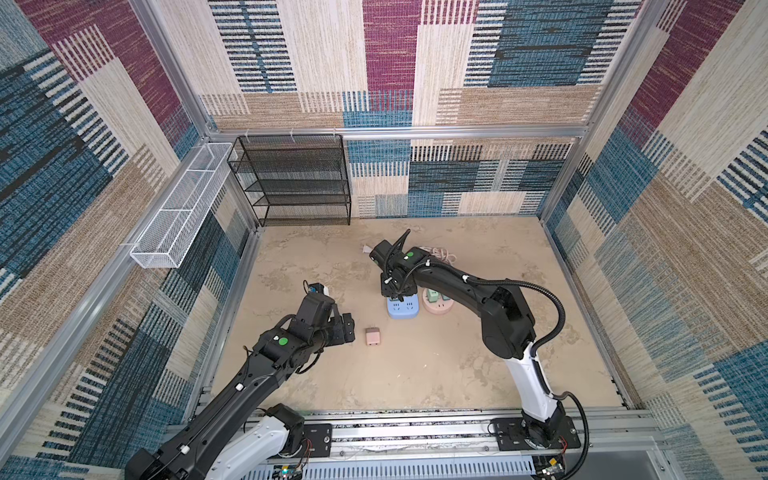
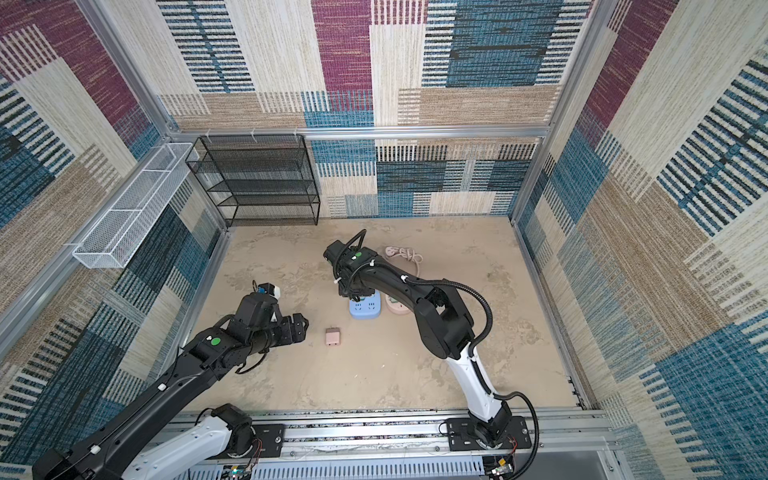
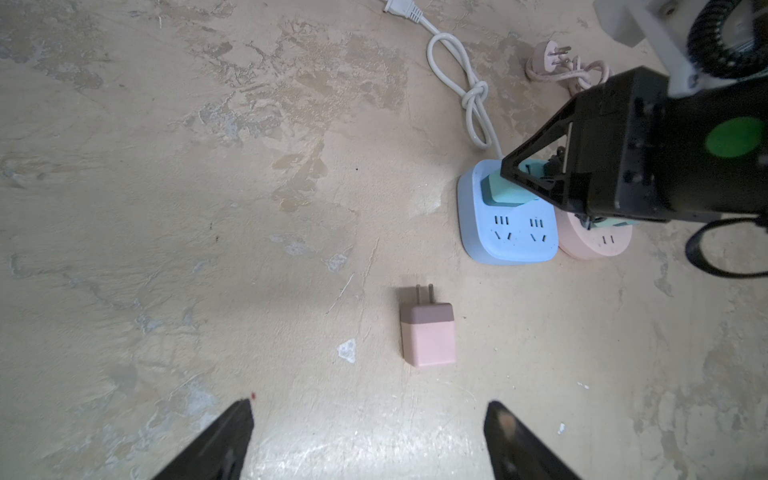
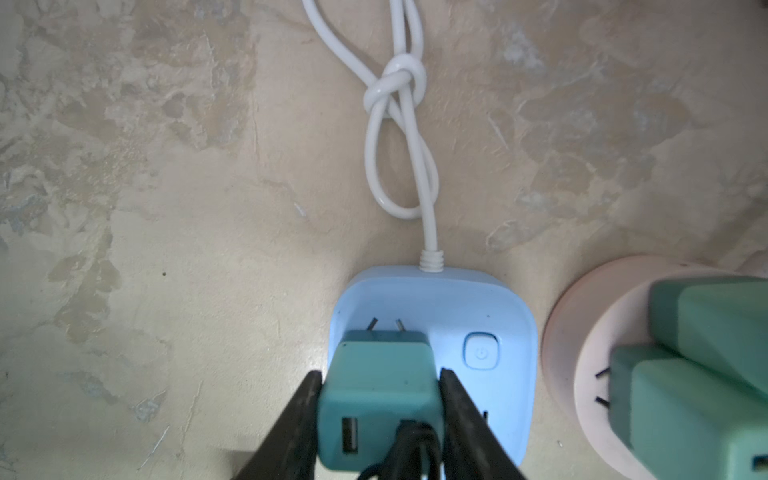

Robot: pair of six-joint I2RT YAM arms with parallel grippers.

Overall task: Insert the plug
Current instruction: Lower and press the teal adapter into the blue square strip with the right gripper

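Observation:
My right gripper [image 4: 380, 374] is shut on a teal plug [image 4: 374, 361], one finger on each side. The plug stands over the far corner of the light blue power strip [image 4: 478, 307], its two prongs out of sight in the socket. In both top views this gripper [image 1: 397, 297] points down onto the blue strip [image 2: 365, 309]. A pink plug [image 3: 428, 336] lies flat on the floor, prongs toward the strip. My left gripper [image 3: 370, 405] is open and empty, a short way short of the pink plug [image 1: 372, 336].
A round pink power strip [image 4: 582, 332] touches the blue one and carries two teal plugs [image 4: 706, 332]. The blue strip's white knotted cord [image 4: 401, 79] and a pink cord [image 3: 582, 70] lie behind. A black mesh shelf [image 1: 295, 178] and a white wire basket [image 1: 183, 208] stand at the back left.

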